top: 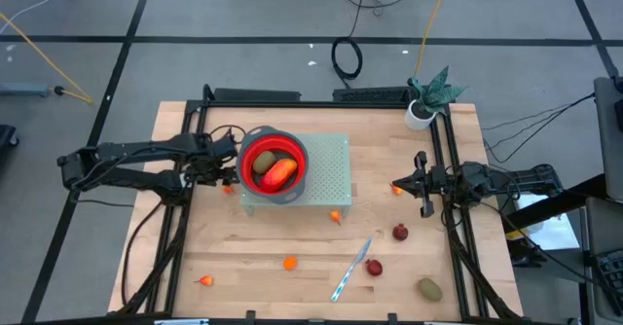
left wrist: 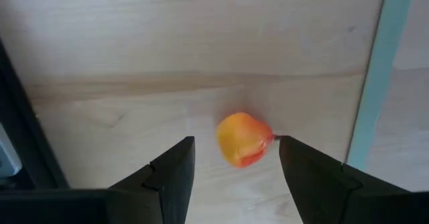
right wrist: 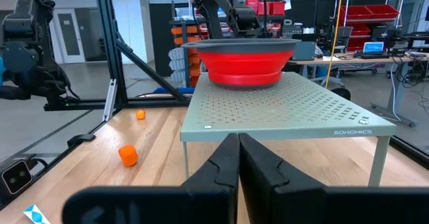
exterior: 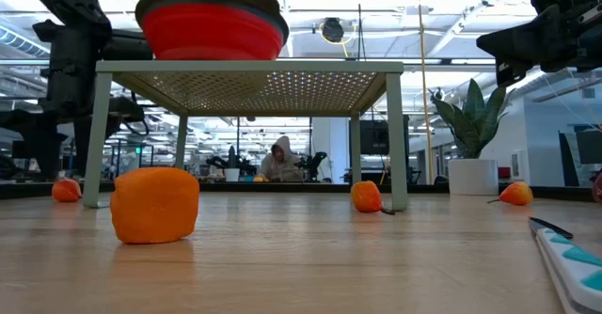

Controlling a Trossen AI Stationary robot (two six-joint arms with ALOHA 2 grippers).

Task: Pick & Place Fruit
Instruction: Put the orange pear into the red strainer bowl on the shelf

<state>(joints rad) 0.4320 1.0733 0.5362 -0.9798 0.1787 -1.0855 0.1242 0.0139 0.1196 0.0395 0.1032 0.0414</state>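
Left gripper (left wrist: 234,167) fingers spread, empty — small orange fruit (left wrist: 244,139) on tabletop (top: 292,237) between tips, slightly toward 12 o'clock, beside shelf leg. Left arm nearer. Right gripper (right wrist: 238,158) pressed together, idle at 3 o'clock edge. Red bowl (top: 274,162) holds fruit already.

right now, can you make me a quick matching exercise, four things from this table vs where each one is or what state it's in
Things:
1. red bowl
2. knife
3. left gripper
4. right gripper

Places or states:
A. shut, empty, at the table's right side
B. on the perforated green stand, fruit inside
C. open over a small orange fruit
D. flat on the wood near the front edge

Pairs: 1-B, 2-D, 3-C, 4-A
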